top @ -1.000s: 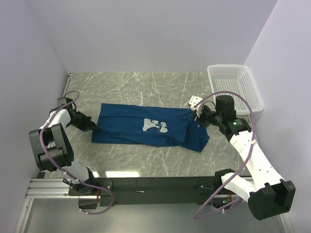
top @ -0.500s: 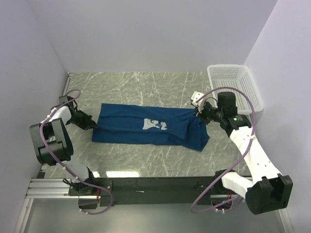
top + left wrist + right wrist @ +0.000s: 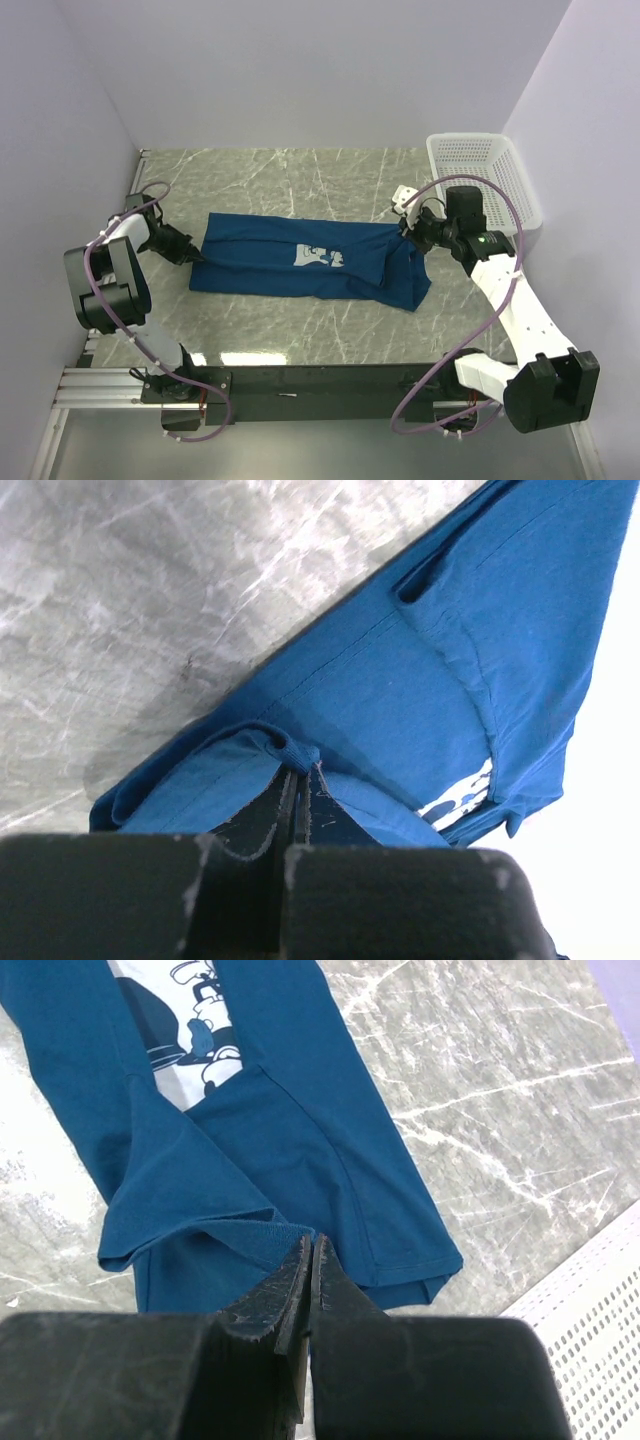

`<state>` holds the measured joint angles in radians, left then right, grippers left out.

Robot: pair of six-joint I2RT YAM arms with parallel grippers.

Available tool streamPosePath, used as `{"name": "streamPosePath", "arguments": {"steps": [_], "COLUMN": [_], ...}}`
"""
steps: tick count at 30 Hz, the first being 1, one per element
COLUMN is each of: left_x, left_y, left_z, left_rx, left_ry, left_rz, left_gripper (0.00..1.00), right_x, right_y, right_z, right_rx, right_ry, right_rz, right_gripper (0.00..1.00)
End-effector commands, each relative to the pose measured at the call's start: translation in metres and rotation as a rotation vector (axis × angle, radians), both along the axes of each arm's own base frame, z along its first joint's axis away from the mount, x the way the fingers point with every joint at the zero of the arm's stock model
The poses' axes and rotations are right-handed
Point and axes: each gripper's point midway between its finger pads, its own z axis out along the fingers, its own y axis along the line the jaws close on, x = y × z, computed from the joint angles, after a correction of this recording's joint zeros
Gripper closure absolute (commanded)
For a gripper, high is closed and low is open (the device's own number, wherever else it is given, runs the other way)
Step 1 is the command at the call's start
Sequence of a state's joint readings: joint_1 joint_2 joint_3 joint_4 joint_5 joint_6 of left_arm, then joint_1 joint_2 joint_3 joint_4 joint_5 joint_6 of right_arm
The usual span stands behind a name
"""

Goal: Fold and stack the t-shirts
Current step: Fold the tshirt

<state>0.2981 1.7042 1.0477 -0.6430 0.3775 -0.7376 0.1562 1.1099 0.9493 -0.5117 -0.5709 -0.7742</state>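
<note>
The t-shirt (image 3: 300, 262) is laid across the middle of the table (image 3: 300, 180), folded into a long band, print facing up. Its left end is pinched by the closed left gripper (image 3: 192, 256), and its right end by the closed right gripper (image 3: 405, 232), near the basket (image 3: 490, 175)

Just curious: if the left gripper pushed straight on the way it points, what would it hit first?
The dark blue cotton t-shirt: the left gripper is shut on its edge, and more of that cloth lies straight ahead, it seems.
</note>
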Motion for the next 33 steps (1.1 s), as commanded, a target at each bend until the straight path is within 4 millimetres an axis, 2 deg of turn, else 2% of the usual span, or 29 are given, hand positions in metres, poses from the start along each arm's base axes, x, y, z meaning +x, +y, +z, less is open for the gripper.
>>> {"name": "streamPosePath", "arguments": {"steps": [1, 4, 5, 6, 8, 12, 16, 17, 18, 26, 28, 33], "left_x": [0.016, 0.027, 0.029, 0.033, 0.042, 0.048, 0.038, 0.031, 0.026, -0.018, -0.024, -0.034], "left_y": [0.003, -0.002, -0.004, -0.003, -0.002, 0.001, 0.002, 0.001, -0.001, -0.018, -0.022, -0.029], "left_z": [0.01, 0.025, 0.03, 0.045, 0.065, 0.121, 0.152, 0.147, 0.155, 0.134, 0.131, 0.128], "left_rx": [0.022, 0.001, -0.001, 0.017, 0.041, 0.114, 0.194, 0.194, 0.204, 0.174, 0.164, 0.14], "left_ry": [-0.067, -0.172, -0.2, -0.257, -0.343, -0.524, -0.636, -0.634, -0.664, -0.631, -0.625, -0.63], "left_rz": [-0.041, -0.089, -0.097, -0.1, -0.112, -0.144, -0.155, -0.152, -0.155, -0.195, -0.205, -0.219], "left_gripper": [0.99, 0.88, 0.78, 0.74, 0.53, 0.46, 0.4, 0.37, 0.36, 0.35, 0.35, 0.35], "right_x": [0.015, 0.018, 0.019, 0.02, 0.024, 0.033, 0.044, 0.048, 0.05, 0.061, 0.063, 0.071], "right_y": [0.003, 0.003, 0.003, 0.003, 0.003, 0.006, 0.006, 0.007, 0.008, 0.012, 0.013, 0.018], "right_z": [0.027, 0.024, 0.023, 0.023, 0.021, 0.019, 0.019, 0.019, 0.019, 0.012, 0.006, 0.006], "right_rx": [0.028, 0.025, 0.024, 0.024, 0.023, 0.021, 0.01, 0.007, 0.003, -0.028, -0.032, -0.032], "right_ry": [-0.073, -0.063, -0.059, -0.056, -0.049, -0.031, -0.011, -0.008, -0.002, 0.036, 0.061, 0.082], "right_rz": [0.003, -0.002, -0.002, -0.002, -0.001, 0.005, 0.006, 0.014, 0.017, 0.079, 0.087, 0.118], "right_gripper": [1.0, 1.0, 1.0, 1.0, 1.0, 1.0, 1.0, 1.0, 1.0, 1.0, 1.0, 1.0]}}
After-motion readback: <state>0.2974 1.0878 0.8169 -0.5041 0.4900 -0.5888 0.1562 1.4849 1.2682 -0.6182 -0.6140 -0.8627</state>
